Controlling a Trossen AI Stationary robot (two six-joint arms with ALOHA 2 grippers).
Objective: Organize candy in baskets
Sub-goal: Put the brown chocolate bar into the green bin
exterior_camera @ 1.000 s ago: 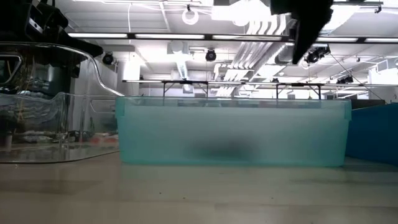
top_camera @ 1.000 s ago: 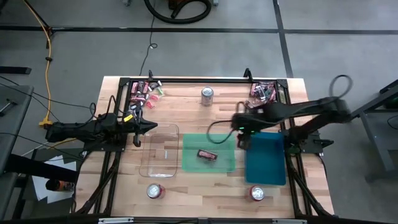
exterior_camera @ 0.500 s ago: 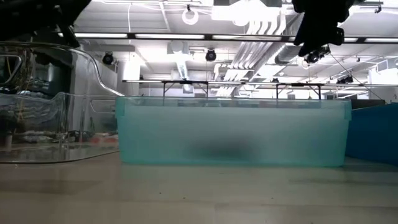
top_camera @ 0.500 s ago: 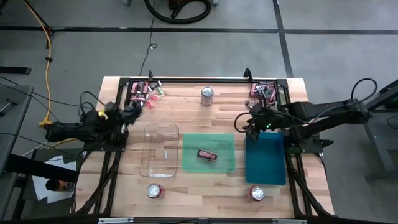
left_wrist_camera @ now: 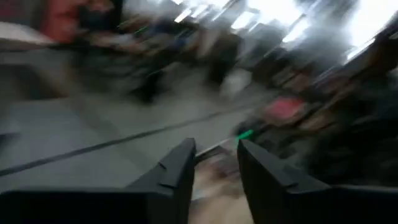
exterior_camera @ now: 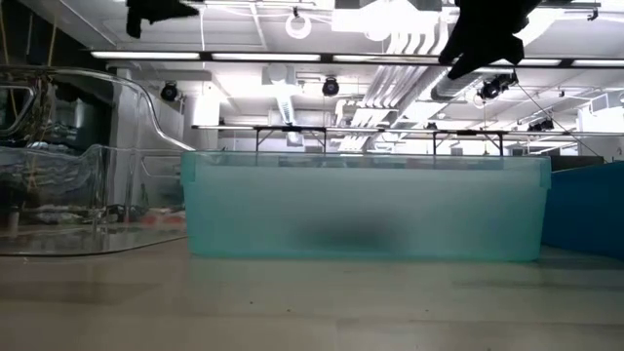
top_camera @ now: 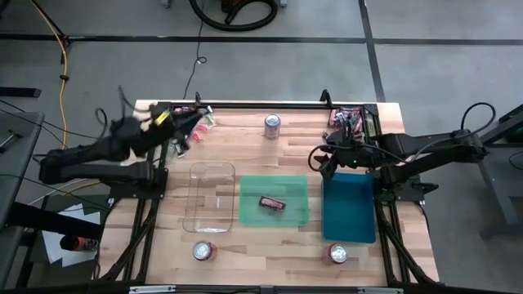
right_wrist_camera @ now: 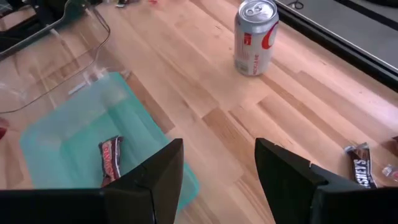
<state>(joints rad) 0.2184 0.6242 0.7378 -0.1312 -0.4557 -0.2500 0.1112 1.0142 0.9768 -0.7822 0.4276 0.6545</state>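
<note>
While left wrist view blurs | left gripper (left_wrist_camera: 214, 149) jaws parted, empty | right gripper (right_wrist_camera: 219, 163) jaws wide

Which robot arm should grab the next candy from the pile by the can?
Probably the right: its open gripper hangs near the far-right candy pile. The left gripper is by the other pile.

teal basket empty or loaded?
Empty as far as seen. The high view shows only bare blue floor in the teal basket; the right hand overhangs its far corner.
</note>
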